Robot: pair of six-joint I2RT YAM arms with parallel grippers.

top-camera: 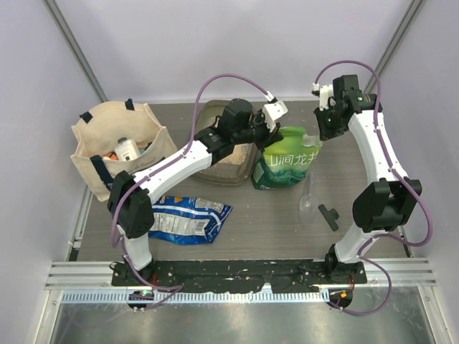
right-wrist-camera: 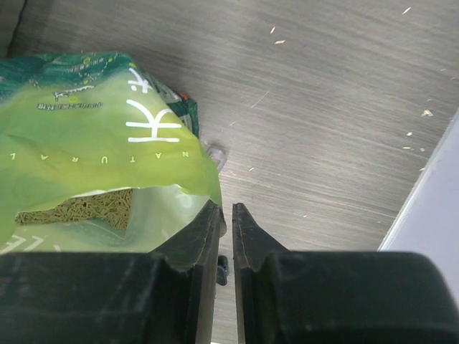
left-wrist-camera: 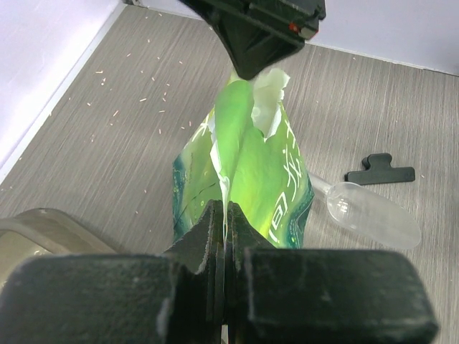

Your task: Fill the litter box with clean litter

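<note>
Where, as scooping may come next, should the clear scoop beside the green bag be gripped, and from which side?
Probably the narrow handle of the clear scoop, from straight above, closing across it: it lies flat on the table, and the bowl looks wide and rounded. The handle's tip sits close to the green bag.

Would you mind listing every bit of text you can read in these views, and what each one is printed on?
"NATURAL": white capitals on the green bag, right wrist view.
Large white Chinese characters on the same bag: they look like "山间龙井", top external view.
Fine print near the bag's top: too small.
Print on the blue packet: too small.
Label on the bottle in the tote bag: unreadable.
</note>
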